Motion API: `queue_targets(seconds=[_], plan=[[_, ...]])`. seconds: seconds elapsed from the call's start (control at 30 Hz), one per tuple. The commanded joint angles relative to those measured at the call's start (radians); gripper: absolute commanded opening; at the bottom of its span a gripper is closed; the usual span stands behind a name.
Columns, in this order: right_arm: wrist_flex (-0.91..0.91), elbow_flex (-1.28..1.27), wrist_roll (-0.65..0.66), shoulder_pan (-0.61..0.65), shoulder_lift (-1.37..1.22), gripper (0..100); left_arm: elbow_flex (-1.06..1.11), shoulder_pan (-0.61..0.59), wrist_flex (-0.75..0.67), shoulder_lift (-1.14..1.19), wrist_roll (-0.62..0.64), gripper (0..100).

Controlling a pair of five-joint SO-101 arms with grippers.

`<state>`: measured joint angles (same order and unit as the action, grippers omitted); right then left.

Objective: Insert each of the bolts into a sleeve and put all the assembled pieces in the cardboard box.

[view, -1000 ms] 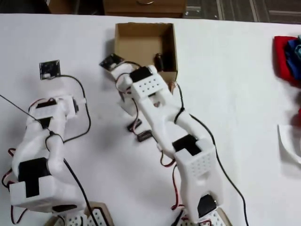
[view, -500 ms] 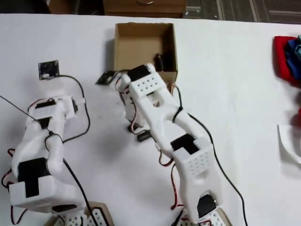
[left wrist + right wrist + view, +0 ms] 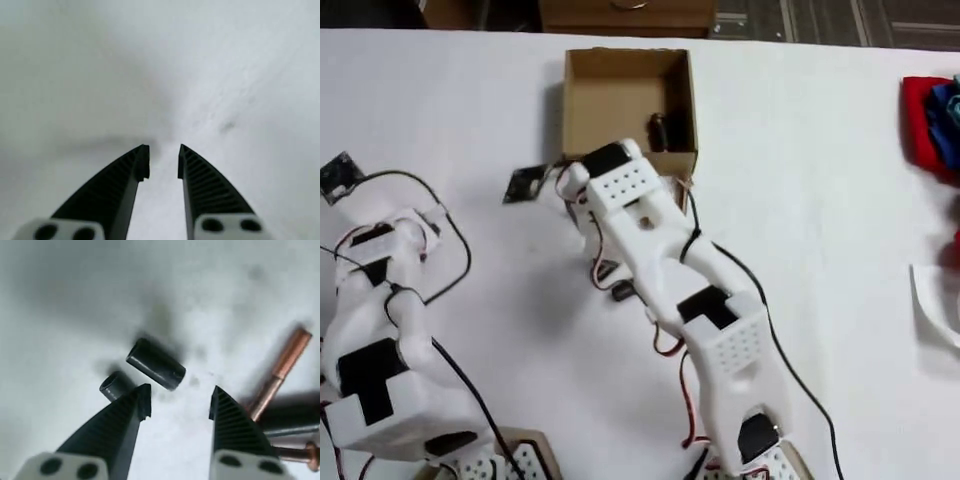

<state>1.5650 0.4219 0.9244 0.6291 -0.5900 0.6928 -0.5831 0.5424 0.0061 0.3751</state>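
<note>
Meanwhile left hand (image 3: 160,162) has swung away leftward.

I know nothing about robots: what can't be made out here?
High view: small dark piece inside the brown cardboard box, too small to tell bolt from sleeve.
High view: loose parts on the white table, mostly covered by the white right arm.
Right wrist view: copper-coloured bolts, partly behind the right gripper and cut by the edge; count unclear.
</note>
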Motion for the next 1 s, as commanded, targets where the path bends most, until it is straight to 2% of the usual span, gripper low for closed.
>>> queue_targets(seconds=[0.0, 0.47, 0.97], plan=[[0.004, 0.026, 0.081, 0.016, 0.007, 18.7, -0.042, -0.020, -0.012, -0.006, 0.009, 12], [0.028, -0.021, 0.235, 0.096, -0.082, 18.5, -0.045, -0.020, -0.012, -0.006, 0.009, 12], [-0.016, -0.021, 0.235, -0.061, -0.143, 18.4, -0.047, -0.017, -0.012, -0.006, 0.009, 12]])
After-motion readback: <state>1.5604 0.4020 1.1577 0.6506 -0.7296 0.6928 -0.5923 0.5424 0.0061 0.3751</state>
